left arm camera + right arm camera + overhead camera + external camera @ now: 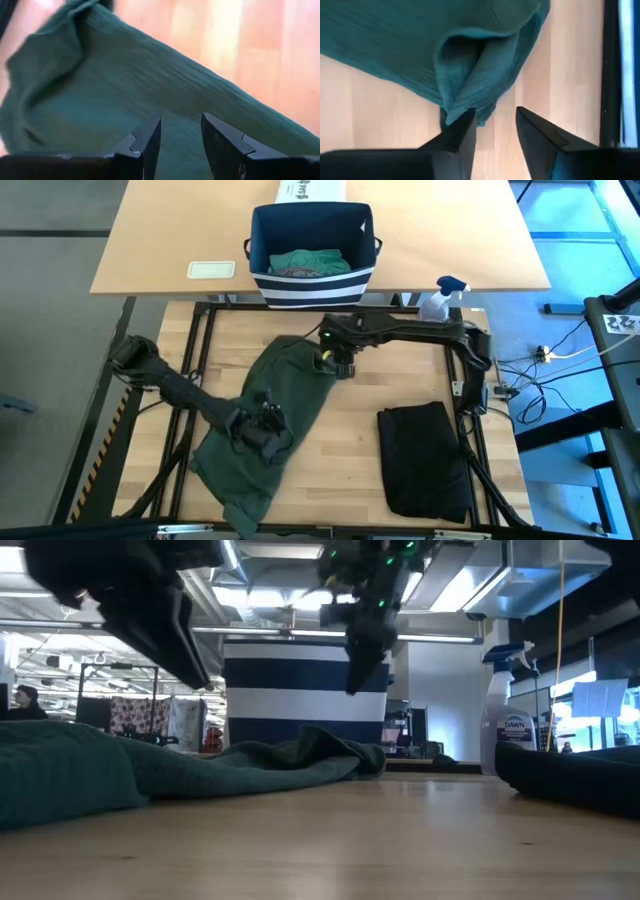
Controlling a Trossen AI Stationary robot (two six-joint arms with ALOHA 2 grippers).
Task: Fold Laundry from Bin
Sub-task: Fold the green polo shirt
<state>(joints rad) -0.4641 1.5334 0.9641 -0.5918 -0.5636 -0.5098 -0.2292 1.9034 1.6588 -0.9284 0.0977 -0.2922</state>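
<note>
We are working the dark green garment (275,415), which is lying spread diagonally across the table (400,385) from near the far edge down toward the near left corner. Our left gripper (268,430) is hovering over the cloth's middle, fingers (150,142) narrowly parted with nothing between them. Our right gripper (342,365) is hanging above the puckered far corner, jaws also part open and empty, the folded lip (465,75) just ahead of them. The cloth is looking light, limp and crinkled, so we are judging it will sag and drag; pinching it at edges and corners should serve best. A folded black garment (425,460) is lying by the right edge, and more laundry (310,263) is waiting in the bin (312,280) beyond the far edge.
</note>
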